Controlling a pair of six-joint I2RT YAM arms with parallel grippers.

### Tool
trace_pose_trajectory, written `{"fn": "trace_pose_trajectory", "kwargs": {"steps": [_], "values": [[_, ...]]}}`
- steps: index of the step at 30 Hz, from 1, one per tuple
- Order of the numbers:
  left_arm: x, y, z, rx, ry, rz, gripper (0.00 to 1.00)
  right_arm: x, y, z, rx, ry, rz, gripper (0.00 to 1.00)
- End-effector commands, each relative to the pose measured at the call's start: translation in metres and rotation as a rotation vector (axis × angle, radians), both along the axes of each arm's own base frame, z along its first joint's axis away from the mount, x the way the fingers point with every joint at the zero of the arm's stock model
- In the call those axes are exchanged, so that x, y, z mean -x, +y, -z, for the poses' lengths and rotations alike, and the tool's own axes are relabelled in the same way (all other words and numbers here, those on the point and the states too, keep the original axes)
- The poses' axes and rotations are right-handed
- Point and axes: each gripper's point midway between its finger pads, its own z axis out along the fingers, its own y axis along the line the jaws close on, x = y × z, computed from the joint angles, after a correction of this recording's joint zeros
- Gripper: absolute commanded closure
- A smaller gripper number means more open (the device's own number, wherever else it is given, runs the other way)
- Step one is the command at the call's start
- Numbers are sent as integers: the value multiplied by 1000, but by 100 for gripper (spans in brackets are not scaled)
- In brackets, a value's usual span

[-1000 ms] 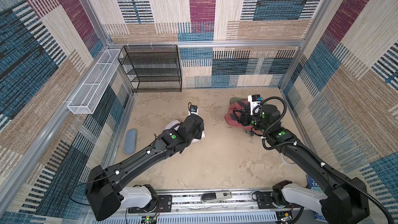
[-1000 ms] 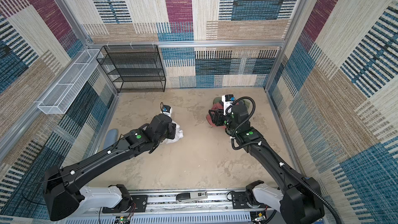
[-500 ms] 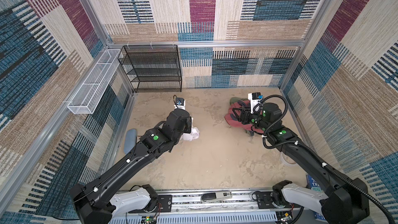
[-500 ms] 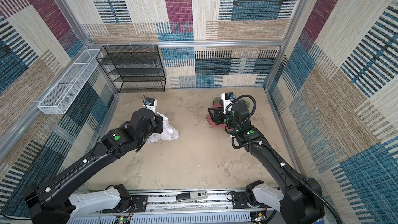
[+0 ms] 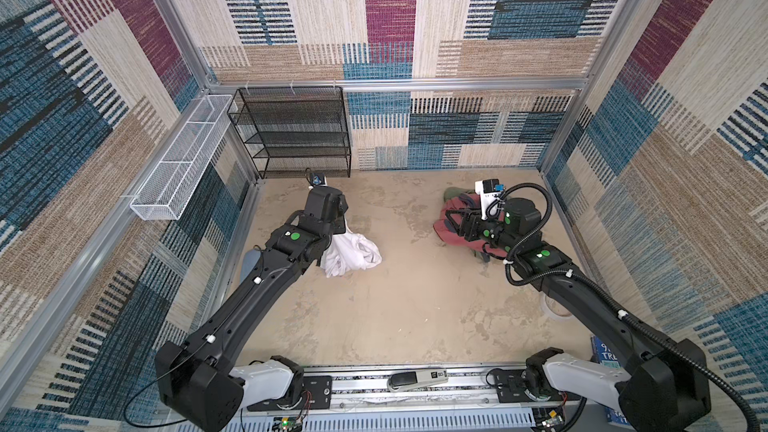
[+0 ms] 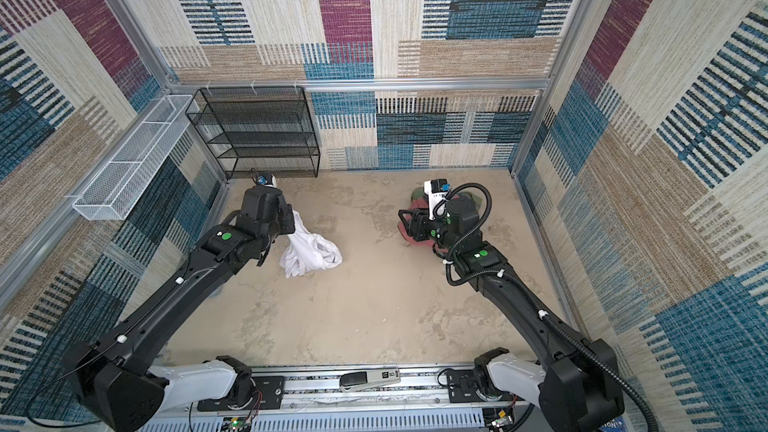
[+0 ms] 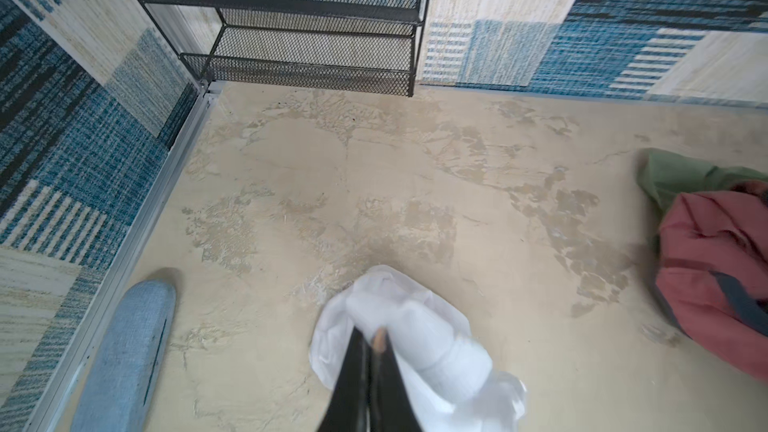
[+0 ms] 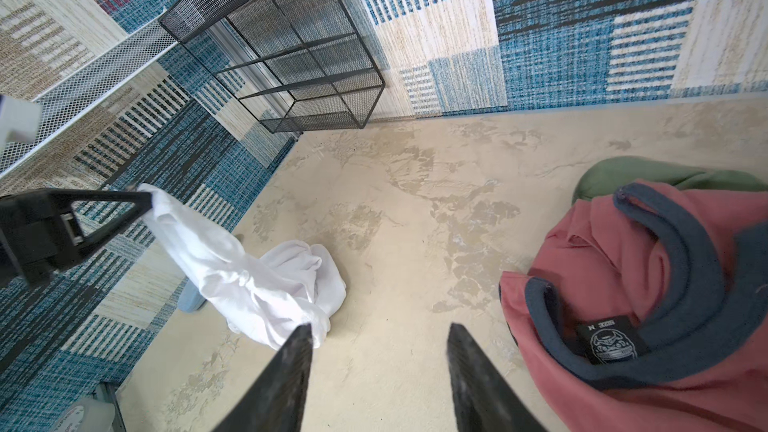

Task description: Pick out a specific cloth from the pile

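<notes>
Swung L gripper (image 7: pixel 376 336) twd the rear-left corner over the last sec, drawing one end of cloth (image 5: pixel 353 253) up w/ it; left R gripper (image 8: pixel 380 328) where it was.

Cloth: plain white, pinched at one bunched corner betw. the L gripper tips, which press together on the fabric w/ no gap showing. Hangs from those tips as a twisted strand (image 8: pixel 195 243), lower part heaped on the beige tabletop (image 5: pixel 395 305) just below and slightly twd the R gripper side. Same in both top views (image 6: pixel 309 253).

Pile (image 8: pixel 623 276): salmon-red garment w/ grey-blue collar on top, olive-green garment (image 8: pixel 648 174) poking out behind it. Sits right beside R gripper, on the side away from cloth; well apart from cloth and L gripper.

R gripper: tips spread apart, nothing betw. them, bare tabletop beyond the gap. In both top views, held over the left part of pile (image 5: pixel 451 238).

Blue-grey flat item (image 7: pixel 124 351) on tabletop by the left wall, near L gripper on the side away from pile. Black mesh shelf (image 5: pixel 297 130) beyond L gripper at the back wall; white wire basket (image 5: pixel 178 160) on the left wall beside it.
</notes>
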Motion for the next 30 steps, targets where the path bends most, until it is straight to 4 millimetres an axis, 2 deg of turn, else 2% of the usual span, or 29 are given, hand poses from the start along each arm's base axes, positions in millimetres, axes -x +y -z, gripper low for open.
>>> {"fn": "trace_pose_trajectory", "kwargs": {"steps": [1,7,13,17,22,30], "values": [[-18,1,14,25,13,-8,100,-1,5,-9,-26,-23,-23,45],[-48,12,64,46,71,-71,100,2,4,-2,-29,-8,-22,45],[-62,25,114,4,170,-125,100,1,3,2,-29,0,-11,45],[-60,36,140,-26,217,-163,100,0,6,2,-29,9,-24,45],[-49,46,166,-33,265,-202,100,1,5,0,-27,8,-20,45],[-20,63,191,-11,326,-267,100,-2,3,3,-17,10,-7,45]]}}
